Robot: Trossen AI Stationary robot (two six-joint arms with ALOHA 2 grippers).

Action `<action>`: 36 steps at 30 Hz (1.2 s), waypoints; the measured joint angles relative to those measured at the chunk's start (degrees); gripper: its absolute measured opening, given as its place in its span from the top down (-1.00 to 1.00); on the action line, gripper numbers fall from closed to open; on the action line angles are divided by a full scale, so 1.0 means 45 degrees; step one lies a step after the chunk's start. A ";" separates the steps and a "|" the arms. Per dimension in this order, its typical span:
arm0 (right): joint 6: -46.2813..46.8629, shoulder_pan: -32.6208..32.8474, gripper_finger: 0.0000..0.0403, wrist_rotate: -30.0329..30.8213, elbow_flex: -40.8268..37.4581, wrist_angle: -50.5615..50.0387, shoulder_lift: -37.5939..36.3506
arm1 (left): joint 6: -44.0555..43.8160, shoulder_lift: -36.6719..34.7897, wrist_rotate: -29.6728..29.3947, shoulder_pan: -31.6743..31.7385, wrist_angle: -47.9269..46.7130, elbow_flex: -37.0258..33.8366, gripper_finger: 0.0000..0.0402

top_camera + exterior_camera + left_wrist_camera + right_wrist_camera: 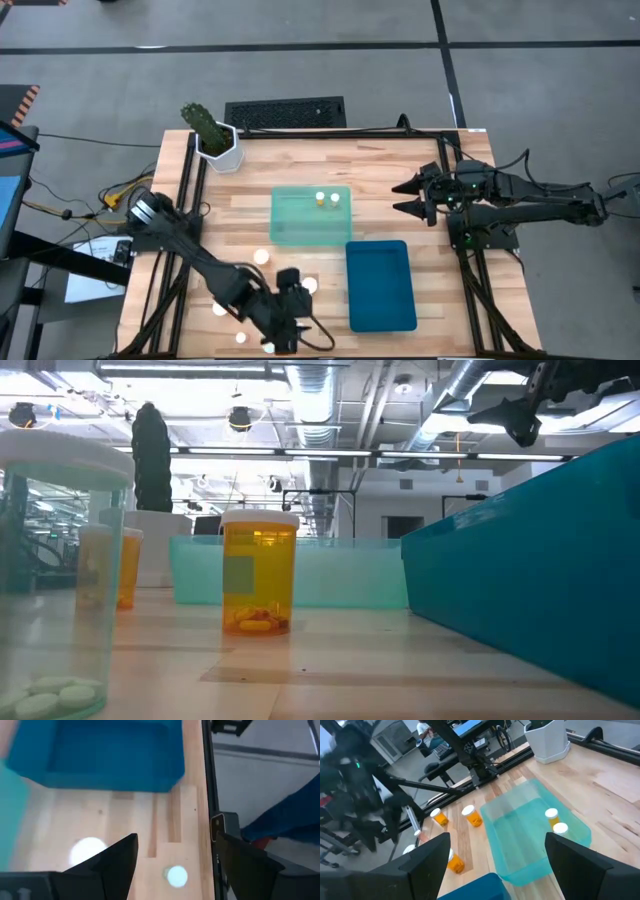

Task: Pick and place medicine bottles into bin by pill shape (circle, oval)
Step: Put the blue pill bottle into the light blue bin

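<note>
**A:** Which arm is nearer the loose bottles?

**B:** The left one. The left gripper (176, 832) hangs over the table's (450, 300) 6 o'clock edge with its fingers spread apart and nothing between them. In the left wrist view a white-capped bottle (176, 876) stands below that gap, close to the table's edge. A second, blurred cap (86, 851) sits off to one side.

**A:** How does the bottle stand?

**B:** Upright, cap up, so its long axis is vertical. I'd judge the move to be a straight drop until the fingers pass either side of it. I can't tell which cap in the high view it is, because the arm covers part of that corner.

**A:** And where would it go?

**B:** The blue bin (381, 250) lies at 3 o'clock from the left gripper, and the green tray (300, 235) at about 12 o'clock.

**A:** What's the count?

**B:** Two containers. Two bottles stand in the green tray at its 12 o'clock end, and I see none in the blue bin. Five caps show on the table around the left arm, and another may be hidden under it. There is one cactus pot (222, 152) at the table's 11 o'clock corner.

**A:** And the right arm?

**B:** It waits. The right gripper (398, 198) has its fingers apart and hovers at 3 o'clock of the green tray, well away from the loose bottles.
</note>
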 joint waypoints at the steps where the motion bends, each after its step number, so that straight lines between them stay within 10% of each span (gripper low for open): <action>1: 0.0117 0.0000 -0.66 -0.0003 0.0000 -0.0030 0.0005 | -0.0032 0.0271 0.0050 -0.0014 0.0245 0.0001 -0.30; 36: 0.0087 0.0782 -0.66 0.0005 0.0000 -0.0094 0.0005 | -0.0827 0.2788 0.0598 -0.0586 -0.0494 -0.0053 -0.25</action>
